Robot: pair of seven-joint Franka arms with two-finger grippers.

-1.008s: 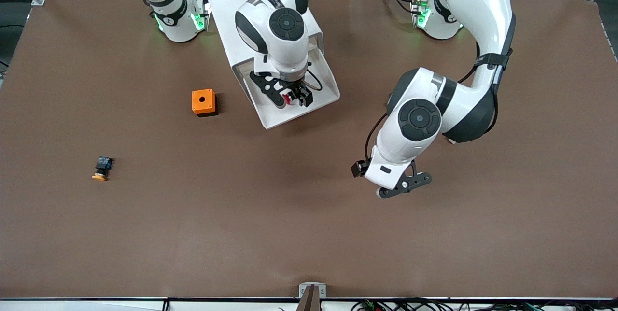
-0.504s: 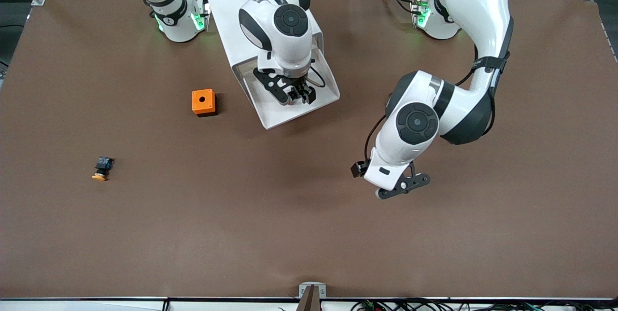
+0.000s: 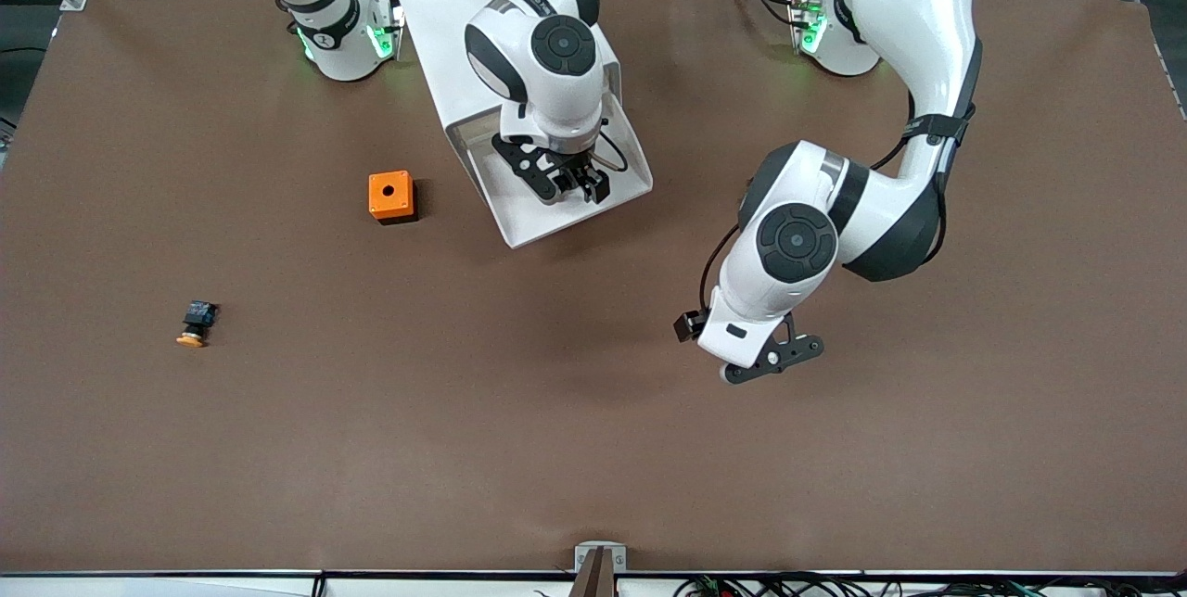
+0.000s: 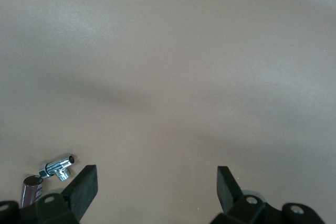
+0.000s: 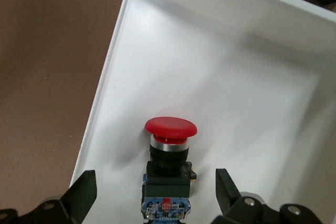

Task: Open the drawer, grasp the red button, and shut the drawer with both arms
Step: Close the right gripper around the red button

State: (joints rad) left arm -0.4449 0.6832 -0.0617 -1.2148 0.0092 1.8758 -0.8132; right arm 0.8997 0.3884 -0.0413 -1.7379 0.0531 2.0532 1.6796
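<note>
Drawer [image 3: 556, 208] open at frame's upper centre. My right hand [image 5: 155, 195] is spread either side of the button [image 5: 169, 169] lying inside, not yet gripped. Left hand [image 4: 157, 192] waits — spread, over bare tabletop [image 3: 464, 412]. Grab and closing remain.

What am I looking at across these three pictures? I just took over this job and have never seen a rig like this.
Two white robot arms stand at a brown table. The wide picture comes from a high camera facing them; each of the other two comes from a camera on an arm's wrist.

The right gripper is down inside the pulled-out white drawer. Its own camera shows the red button lying on the drawer floor between its open fingers, not yet gripped.

The left gripper waits over bare table toward the left arm's end, open and holding nothing.

Also on the table: an orange box with a hole beside the drawer, and a second button with a yellow-orange cap, nearer the front camera, toward the right arm's end.
</note>
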